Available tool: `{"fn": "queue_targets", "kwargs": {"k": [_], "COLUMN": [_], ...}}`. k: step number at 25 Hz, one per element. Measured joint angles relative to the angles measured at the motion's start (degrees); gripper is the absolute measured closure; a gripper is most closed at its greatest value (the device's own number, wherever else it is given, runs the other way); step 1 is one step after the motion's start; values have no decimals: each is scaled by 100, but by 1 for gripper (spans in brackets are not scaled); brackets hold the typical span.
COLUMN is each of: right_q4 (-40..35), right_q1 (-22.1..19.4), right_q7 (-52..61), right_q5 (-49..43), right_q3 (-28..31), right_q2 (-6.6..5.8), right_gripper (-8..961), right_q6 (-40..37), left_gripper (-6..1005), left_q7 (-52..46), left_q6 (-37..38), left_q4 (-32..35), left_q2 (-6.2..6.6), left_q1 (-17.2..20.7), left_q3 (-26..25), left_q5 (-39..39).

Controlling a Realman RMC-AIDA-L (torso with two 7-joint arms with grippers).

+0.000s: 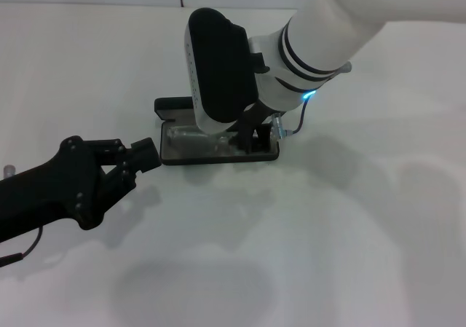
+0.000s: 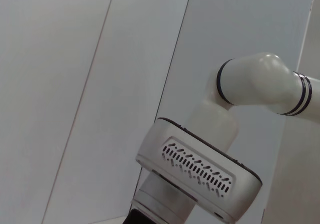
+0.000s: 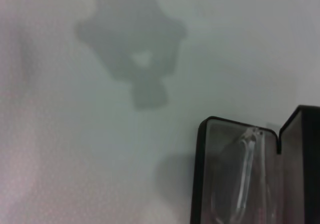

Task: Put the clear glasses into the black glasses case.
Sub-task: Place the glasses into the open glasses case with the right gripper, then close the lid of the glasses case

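White tabletop (image 1: 349,254) seen from the head: flat black hinged glasses case (image 1: 171,107) lying open at centre, fully transparent plastic glasses (image 1: 191,139) inside its tray. Right gripper (image 1: 246,134) down over the case's right end, finger spread impossible to tell. Left gripper (image 1: 149,154) just left of the case, fingers pressed together, holding nothing.

Left wrist: pale wall panels, white right arm (image 2: 250,84).

Right wrist: open case (image 3: 200,174), glasses (image 3: 245,174) on the grey lining.

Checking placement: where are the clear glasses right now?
In the head view the clear glasses lie inside the open black glasses case at table centre, directly under the right gripper; the left gripper sits just beside the case's left end.
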Motion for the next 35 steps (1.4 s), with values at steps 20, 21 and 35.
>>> {"fn": "queue_targets", "kwargs": {"k": [20, 21, 35], "right_q4": [-1390, -1553, -2942], "right_q1": [-1052, -1194, -3591], "right_q7": [-45, -47, -1180], "right_q5": [-679, -695, 1233], "right_q3": [520, 643, 2034], "right_q2": [0, 0, -28], "right_gripper": [799, 799, 787], "right_q6": [135, 145, 994], "left_gripper": [905, 905, 904], "left_q7": [0, 0, -47], "left_q6": [0, 0, 0], "left_q4": [0, 2, 21], "left_q2": [-6, -6, -32], "left_q1": [44, 45, 9], "left_q3": [-9, -8, -359], "left_q5": [-2, -2, -4]}}
